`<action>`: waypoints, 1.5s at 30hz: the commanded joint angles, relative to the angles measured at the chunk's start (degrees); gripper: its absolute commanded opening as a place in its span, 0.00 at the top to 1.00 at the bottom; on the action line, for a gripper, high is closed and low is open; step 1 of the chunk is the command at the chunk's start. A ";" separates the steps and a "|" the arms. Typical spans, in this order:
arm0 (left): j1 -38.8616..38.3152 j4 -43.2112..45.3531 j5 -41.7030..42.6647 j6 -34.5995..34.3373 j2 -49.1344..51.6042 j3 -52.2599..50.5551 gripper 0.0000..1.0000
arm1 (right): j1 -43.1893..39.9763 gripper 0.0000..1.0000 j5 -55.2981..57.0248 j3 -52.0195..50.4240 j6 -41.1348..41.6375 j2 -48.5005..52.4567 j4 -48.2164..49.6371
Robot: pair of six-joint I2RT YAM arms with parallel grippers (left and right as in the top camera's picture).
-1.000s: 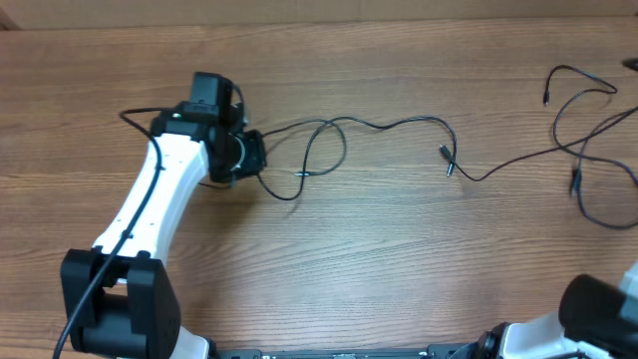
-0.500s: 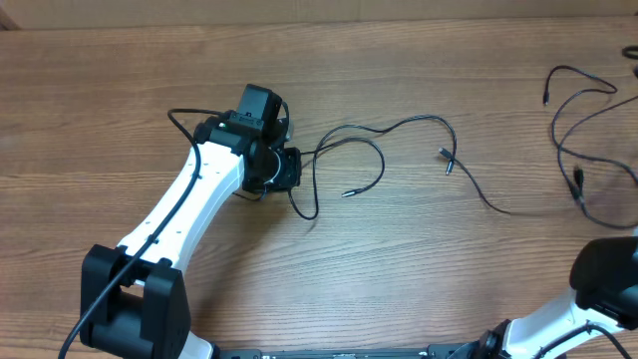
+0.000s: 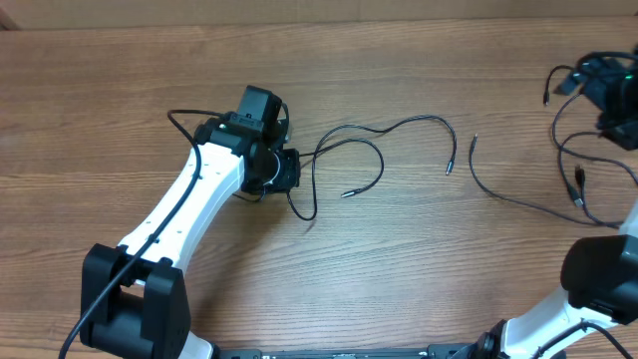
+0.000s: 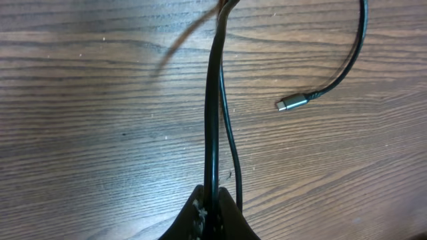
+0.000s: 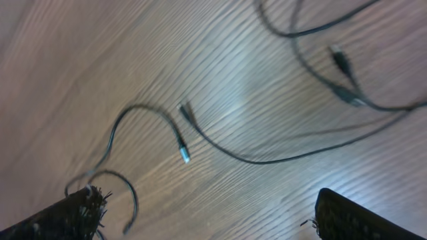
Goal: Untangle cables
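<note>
My left gripper (image 3: 288,172) is shut on a thin black cable (image 3: 351,133) that loops right across the table, one plug (image 3: 346,193) lying below the loop and the other end (image 3: 449,170) farther right. In the left wrist view the cable (image 4: 213,100) runs straight out from between the shut jaws of the left gripper (image 4: 212,203), with a silver plug (image 4: 291,103) to the right. A second cable (image 3: 498,192) lies apart from it, trailing into a loose tangle of cables (image 3: 578,150) at the right edge. My right gripper (image 3: 594,82) hovers open above that tangle, holding nothing; its fingers (image 5: 63,217) stand wide.
The wooden table (image 3: 399,269) carries nothing but the cables. The left arm's white link (image 3: 179,214) stretches diagonally from its base (image 3: 130,299) at the front left. The right arm's base (image 3: 598,279) sits at the front right corner.
My left gripper carried its cable rightward, then held still. The right gripper opened and came into view at the top right; the second cable's end now lies apart from the first cable's plug.
</note>
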 commanded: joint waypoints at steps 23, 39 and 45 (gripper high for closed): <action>-0.11 1.40 -0.35 1.49 0.11 -1.36 0.91 | 5.03 0.00 6.47 -49.03 -17.53 -0.57 29.90; -0.11 2.05 -0.31 1.46 0.11 -1.36 0.90 | 5.09 0.00 9.27 -51.21 -22.36 -0.57 34.56; -0.11 2.10 -0.11 1.46 0.11 -1.36 0.89 | 5.09 0.00 9.29 -51.21 -31.63 -0.57 35.82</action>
